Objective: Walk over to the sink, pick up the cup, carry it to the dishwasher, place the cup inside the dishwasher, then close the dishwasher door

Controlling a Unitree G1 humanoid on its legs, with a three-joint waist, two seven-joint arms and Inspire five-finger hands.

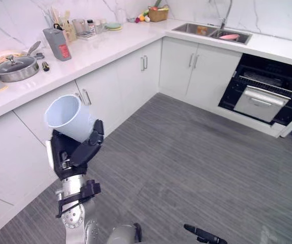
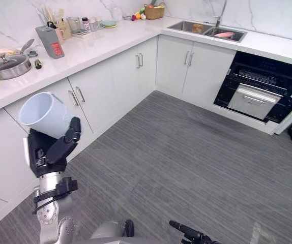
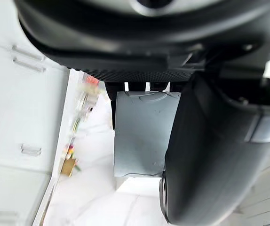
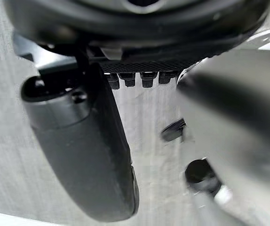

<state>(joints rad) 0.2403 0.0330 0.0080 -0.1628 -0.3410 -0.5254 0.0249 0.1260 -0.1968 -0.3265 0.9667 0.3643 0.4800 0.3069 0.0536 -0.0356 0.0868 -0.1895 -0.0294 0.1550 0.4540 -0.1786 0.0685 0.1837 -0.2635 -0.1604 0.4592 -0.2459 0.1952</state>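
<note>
**Setting.** Kitchen with a grey striped floor (image 1: 197, 162). An L-shaped white bench (image 1: 110, 48) runs along marble-patterned walls above white cabinets (image 1: 130, 76) with bar handles.

**Bench, left run.**
- A lidded steel pan (image 1: 15, 67) sits nearest the camera.
- Beyond it stands a grey upright container (image 1: 57, 44) with a red label.
- Further along is a cluster of jars and utensils (image 1: 77, 26).
- After that comes a small stack of plates (image 1: 113, 25).
- A woven basket of fruit (image 1: 157, 13) stands in the corner.

**Bench, far run.** A double steel sink (image 1: 211, 31) is set into the top, with a tap (image 1: 226, 12) behind it. A pink dish (image 1: 229, 36) lies in the right basin.

**Dishwasher** (image 1: 265, 91). It is built in under the bench, to the right of the sink. Its front stands open, showing a dark interior with a pale rack.

**Cup** (image 1: 69, 118). Pale blue-white plastic, held off the floor in the left hand. It is well apart from both the sink and the dishwasher. It tilts with its open mouth turned up and to the left, and appears empty.

**Left hand** (image 1: 67, 152). Raised at lower left, beside the cabinet fronts. The fingers are wrapped round the lower body of the cup. The thumb lies along its side, as the left wrist view shows.

**Right hand** (image 1: 204, 235). It shows at the bottom edge, low over the floor. The fingers are loosely extended and hold nothing.
</note>
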